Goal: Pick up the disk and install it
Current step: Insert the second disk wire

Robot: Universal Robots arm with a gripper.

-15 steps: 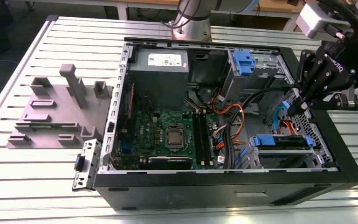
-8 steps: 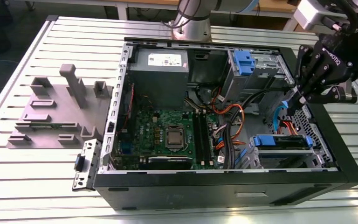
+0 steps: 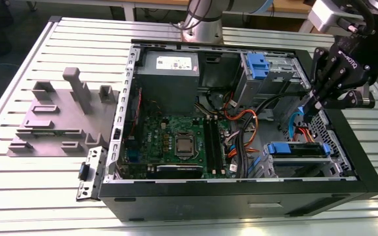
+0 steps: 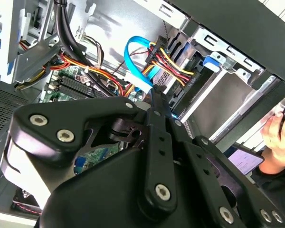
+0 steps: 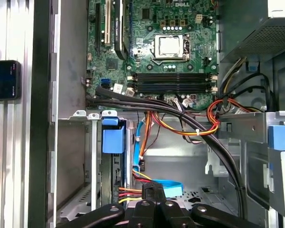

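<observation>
My gripper hangs inside the open computer case, near its wall at the exterior view's right. Its fingers are drawn together with nothing showing between them. In both wrist views its tip sits beside a looped blue data cable and a red-yellow-black power plug. A blue plastic piece sits at the mouth of the grey drive bay just beside the gripper. The disk's silver body is hidden from me.
The motherboard lies on the case floor, with a grey power supply and an upper drive cage at the back. Thick cable bundles cross the middle. A grey fixture block stands outside the case. A person's hand and a phone are beyond the case wall near my gripper.
</observation>
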